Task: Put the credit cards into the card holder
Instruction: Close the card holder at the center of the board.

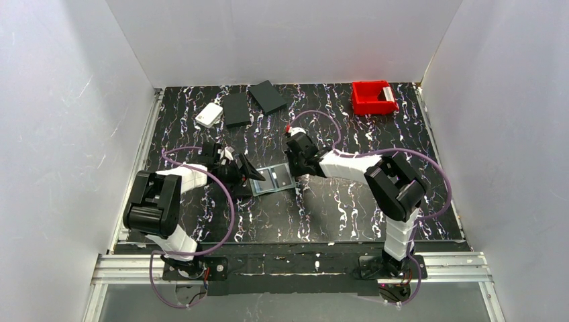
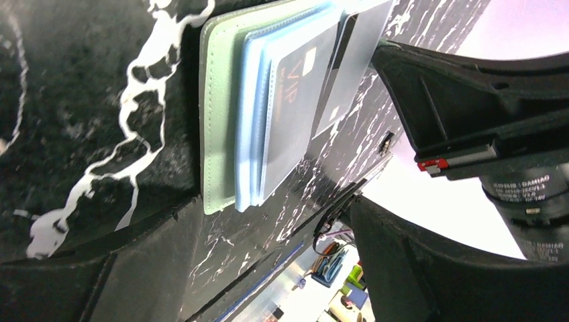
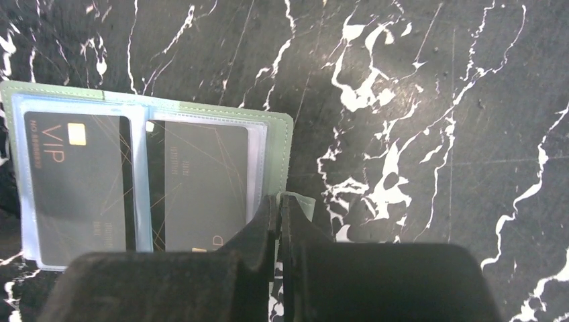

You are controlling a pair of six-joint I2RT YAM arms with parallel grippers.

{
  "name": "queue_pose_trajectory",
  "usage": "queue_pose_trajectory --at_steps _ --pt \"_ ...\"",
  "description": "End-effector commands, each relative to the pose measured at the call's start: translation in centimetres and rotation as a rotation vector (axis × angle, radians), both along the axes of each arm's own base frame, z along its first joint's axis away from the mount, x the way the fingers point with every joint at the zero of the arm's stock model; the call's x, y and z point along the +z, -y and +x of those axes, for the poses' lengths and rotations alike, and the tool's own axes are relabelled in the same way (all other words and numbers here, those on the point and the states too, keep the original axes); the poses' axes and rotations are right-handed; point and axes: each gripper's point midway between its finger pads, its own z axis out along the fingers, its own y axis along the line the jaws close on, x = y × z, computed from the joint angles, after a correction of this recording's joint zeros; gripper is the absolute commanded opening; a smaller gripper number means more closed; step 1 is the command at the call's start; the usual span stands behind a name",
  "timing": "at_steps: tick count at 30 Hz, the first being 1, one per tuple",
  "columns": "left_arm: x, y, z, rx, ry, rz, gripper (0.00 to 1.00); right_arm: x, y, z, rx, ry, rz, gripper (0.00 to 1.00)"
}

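The sage-green card holder (image 1: 273, 180) lies open on the black marbled table, also in the left wrist view (image 2: 218, 121) and the right wrist view (image 3: 276, 144). Two dark grey credit cards sit in its clear bluish pockets: a "VIP" card (image 3: 77, 181) and a second card (image 3: 201, 188). My right gripper (image 3: 280, 204) is shut on the holder's small green tab at its right edge. My left gripper (image 2: 275, 215) is open wide, with one finger (image 2: 100, 268) lying next to the holder's left corner. The right gripper also shows in the left wrist view (image 2: 470, 87).
A white rounded box (image 1: 209, 115) and two black flat rectangles (image 1: 236, 109) (image 1: 269, 96) lie at the back left. A red bin (image 1: 374, 98) stands at the back right. White walls enclose the table on three sides.
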Motion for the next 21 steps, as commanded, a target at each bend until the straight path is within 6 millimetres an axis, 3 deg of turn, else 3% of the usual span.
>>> queue_pose_trajectory --at_steps 1,11,17,21 --pt "-0.5 0.2 2.4 -0.011 0.103 0.016 0.81 -0.7 -1.6 -1.4 0.046 -0.12 0.16 0.01" --pt "6.5 4.4 4.3 -0.082 0.32 -0.095 0.8 -1.3 -4.1 -3.1 0.081 -0.231 0.327 0.01" --pt "8.7 7.9 4.2 -0.155 0.355 -0.135 0.8 -1.7 -3.2 -3.4 0.007 -0.311 0.429 0.01" --pt "9.4 8.9 3.9 -0.182 0.377 -0.14 0.8 -1.2 -2.2 -3.0 -0.012 -0.288 0.409 0.01"
